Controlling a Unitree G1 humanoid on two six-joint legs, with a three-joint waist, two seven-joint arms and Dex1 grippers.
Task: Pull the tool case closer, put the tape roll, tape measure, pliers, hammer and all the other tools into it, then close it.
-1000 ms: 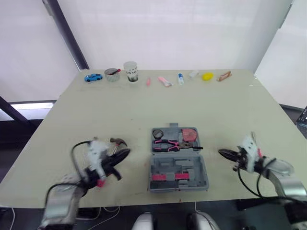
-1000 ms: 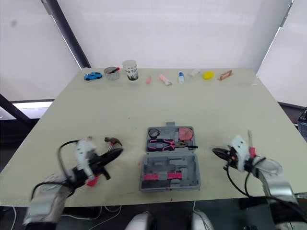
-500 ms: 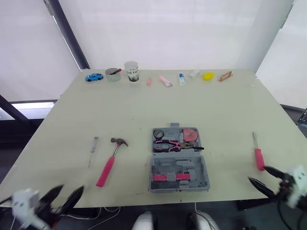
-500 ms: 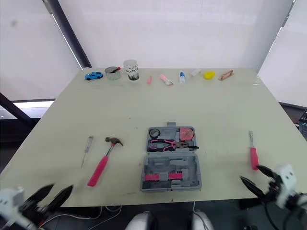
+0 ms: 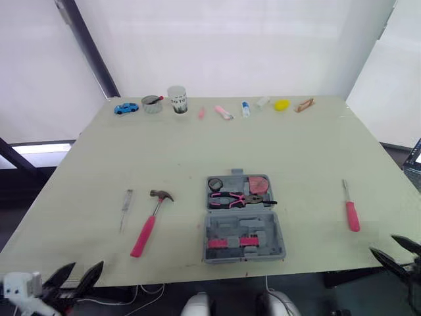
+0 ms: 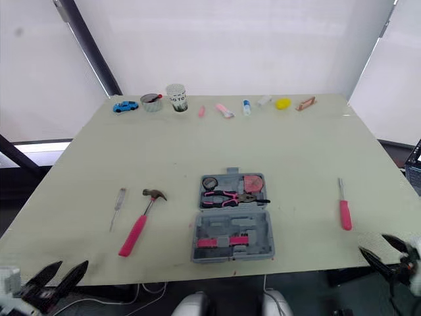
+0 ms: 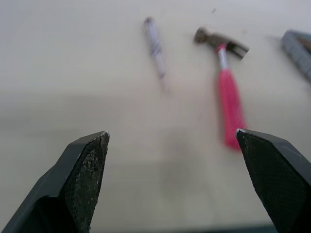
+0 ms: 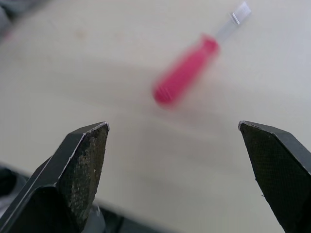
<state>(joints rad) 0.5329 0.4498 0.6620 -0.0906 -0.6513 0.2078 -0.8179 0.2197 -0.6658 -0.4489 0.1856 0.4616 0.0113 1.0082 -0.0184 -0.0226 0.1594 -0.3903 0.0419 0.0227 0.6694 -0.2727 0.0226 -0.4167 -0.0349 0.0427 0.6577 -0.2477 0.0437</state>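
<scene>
Presently my left gripper [image 5: 83,268] hangs off the near edge of the pale green table [image 5: 296,151], at about eight o'clock from the grey plastic tool case [image 5: 245,238], jaws spread wide and gripping nothing. My right gripper [image 5: 383,244] sits past the near edge at about four o'clock from the case, likewise spread wide and empty. The case lies open and flat near the table's middle, toward the near side, with its lid half at twelve o'clock. That half holds a round black tape measure [image 5: 217,185], a pink-red tape roll [image 5: 259,185] and the pink-and-black pliers [image 5: 238,198] laid crosswise. The near half shows grey moulded slots with pink pieces in them; I cannot tell what these are. A hammer with a pink handle [image 5: 150,220] rests on the table at nine o'clock from the case, apart from it, head pointing toward the far side. A small silver-tipped screwdriver with a clear handle [image 5: 125,205] lies just beyond the hammer, further toward nine o'clock. A pink-handled screwdriver [image 5: 350,209] lies at three o'clock from the case, well apart from it, near my right gripper. Along the far edge at twelve o'clock stands a row of small items, among them a blue toy car [image 5: 127,107] and a white cup [image 5: 176,99].
</scene>
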